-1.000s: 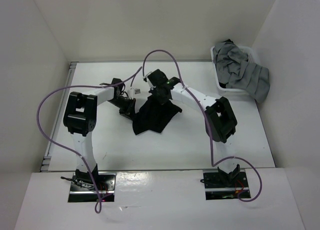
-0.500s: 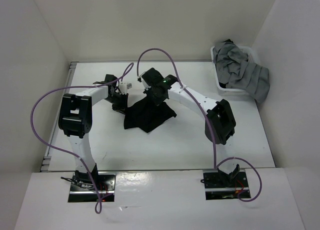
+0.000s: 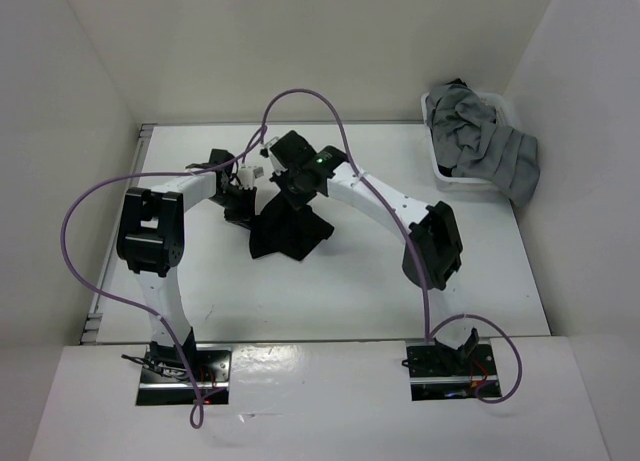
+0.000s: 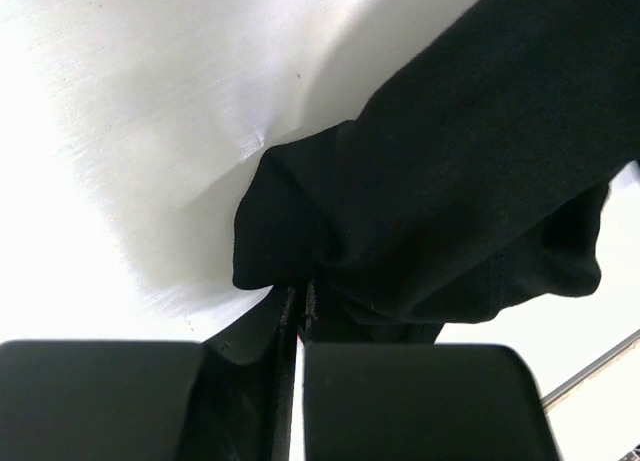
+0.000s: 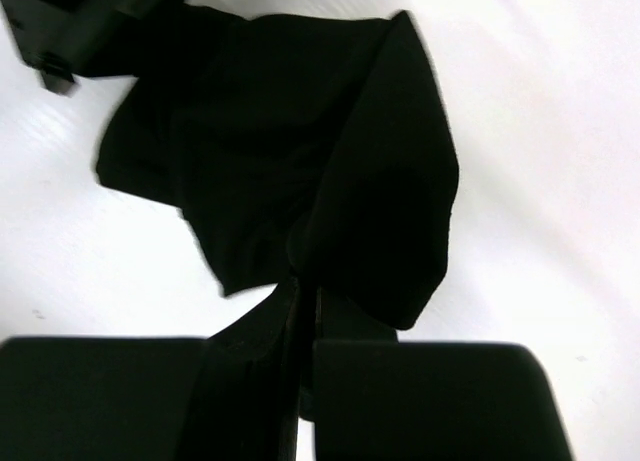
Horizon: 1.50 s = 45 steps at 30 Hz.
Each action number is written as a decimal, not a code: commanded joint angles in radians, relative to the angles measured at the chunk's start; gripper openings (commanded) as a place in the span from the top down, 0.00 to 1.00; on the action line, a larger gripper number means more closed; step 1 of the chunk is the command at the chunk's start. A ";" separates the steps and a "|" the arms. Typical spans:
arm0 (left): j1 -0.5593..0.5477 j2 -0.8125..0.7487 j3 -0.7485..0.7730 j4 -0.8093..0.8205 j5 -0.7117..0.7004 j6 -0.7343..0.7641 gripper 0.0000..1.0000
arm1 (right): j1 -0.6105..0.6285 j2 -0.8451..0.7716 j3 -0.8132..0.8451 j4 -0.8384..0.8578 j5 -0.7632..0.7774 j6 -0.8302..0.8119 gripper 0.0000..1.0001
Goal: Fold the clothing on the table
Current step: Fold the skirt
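**Desk:** How far along is the fold?

**Me:** Early, by my judgement. The clothing (image 3: 290, 231) is a bunched black heap a little toward 11 o'clock from the middle of the table (image 3: 350, 281). Part of it is lifted off the surface. I see no flat layer and no clean folded edge, but a fold looks under way.

**Desk:** And the pincers?

**Me:** Both are clenched on the cloth. My left gripper (image 4: 297, 306) pinches a gathered corner at the heap's 9 o'clock side. My right gripper (image 5: 303, 296) pinches a fold at its 12 o'clock side, with cloth draping away from it. The two sit near each other, so I'd guess the right one is carrying its side of the cloth over toward the left.

**Desk:** Surface and room?

**Me:** Matte white top with white walls on three sides. A metal rail (image 3: 116, 231) runs along the 9 o'clock edge. At 2 o'clock a white basket (image 3: 462, 184) holds grey garments (image 3: 485, 146) spilling over its rim, well apart from my work.
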 commanded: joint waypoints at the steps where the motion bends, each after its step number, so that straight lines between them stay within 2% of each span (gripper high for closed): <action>1: 0.002 0.022 -0.026 0.008 -0.025 0.013 1.00 | 0.021 0.040 0.069 0.010 -0.059 0.057 1.00; 7: 0.002 0.022 -0.026 -0.001 -0.016 0.013 1.00 | 0.052 0.111 0.089 0.051 -0.130 0.099 1.00; 20: 0.002 0.031 -0.026 -0.001 -0.007 0.022 1.00 | 0.072 0.102 0.052 0.160 -0.296 0.136 1.00; 24: 0.002 0.031 -0.026 -0.001 0.002 0.022 1.00 | 0.084 0.102 0.031 0.212 -0.380 0.126 0.95; 25: 0.002 0.031 -0.026 -0.001 0.002 0.022 1.00 | 0.084 0.091 0.013 0.247 -0.407 0.126 0.92; 27: 0.002 0.031 -0.026 -0.001 0.002 0.022 1.00 | 0.093 0.091 0.003 0.269 -0.481 0.117 0.68; 28: 0.002 0.031 -0.026 -0.001 0.002 0.022 1.00 | 0.093 0.091 0.003 0.269 -0.501 0.108 0.59; 33: 0.002 0.031 -0.026 -0.001 0.002 0.022 1.00 | 0.093 0.079 0.048 0.246 -0.566 0.086 0.28; 37: 0.021 0.020 -0.017 -0.020 0.002 0.031 1.00 | 0.049 -0.010 0.010 0.246 -0.593 0.074 0.25; 40: 0.086 -0.048 -0.026 -0.029 0.002 0.031 1.00 | -0.010 -0.136 -0.062 0.266 -0.573 0.048 0.20; 42: 0.157 -0.079 -0.026 -0.041 0.002 0.031 0.94 | -0.072 -0.246 -0.136 0.275 -0.561 0.024 0.13; 45: 0.268 -0.163 -0.026 -0.067 -0.007 0.045 0.84 | -0.170 -0.381 -0.229 0.275 -0.538 -0.027 0.12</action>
